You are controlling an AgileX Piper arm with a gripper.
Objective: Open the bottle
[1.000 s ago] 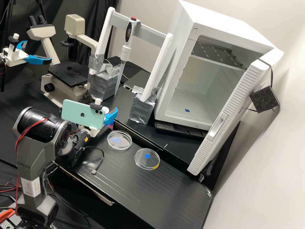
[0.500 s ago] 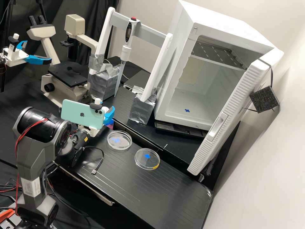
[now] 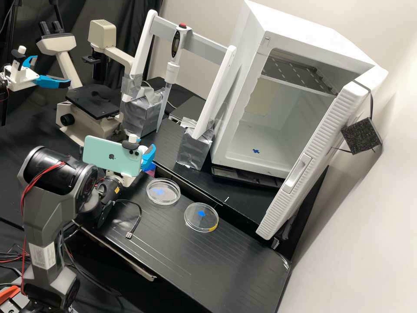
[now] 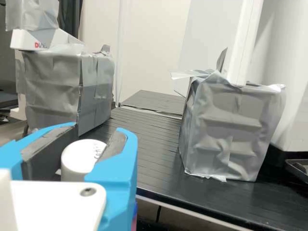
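The round white cap (image 4: pixel 79 159) is clasped between the pads of the blue-fingered white gripper (image 4: pixel 98 130); the partly hidden purplish bottle (image 3: pixel 151 172) is judged upright beneath.

Dark grey arm (image 3: pixel 41 221) held upright at high view's lower left, bent at bulky upper joint (image 3: pixel 56 174). Wrist (image 3: pixel 110 189) angled upward, gripper (image 3: pixel 147 144) carried beyond it. Blue fingers (image 4: pixel 124 161) held partly closed in wrist view, pads (image 4: pixel 41 154) turned inward, set apart.
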